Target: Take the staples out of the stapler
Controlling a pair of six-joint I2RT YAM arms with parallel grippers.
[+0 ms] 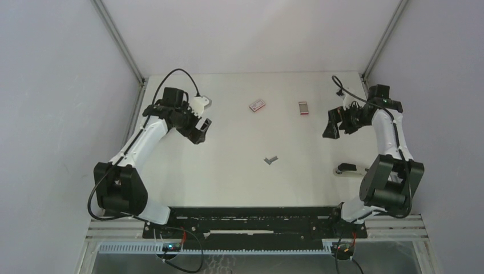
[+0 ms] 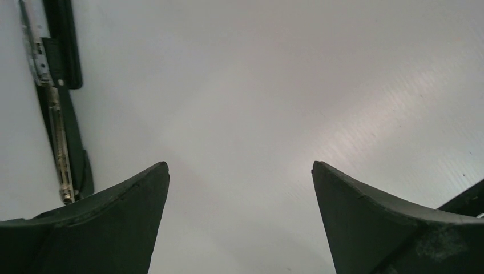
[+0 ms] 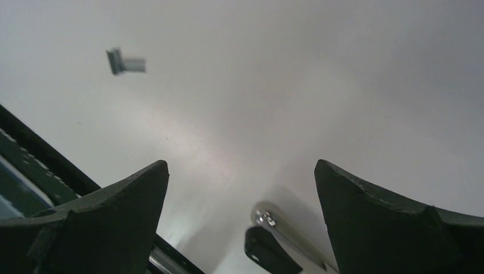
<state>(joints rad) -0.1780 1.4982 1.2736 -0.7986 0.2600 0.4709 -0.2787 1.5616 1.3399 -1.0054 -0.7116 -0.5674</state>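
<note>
Right gripper fingers wide apart above pale table; silver-and-black end of the stapler low between them, staples well apart, upper left.

I'm looking down on a plain white tabletop. At 12 o'clock from its middle lies a small flat red-and-white box. At 2 o'clock, near that box but apart from it, lies a small pinkish-red rectangular piece. Just off centre at 5 o'clock sits the tiny silver-grey strip of staples. The slim black-and-silver stapler lies at 4 o'clock by the right edge, well apart from the staples.
</note>
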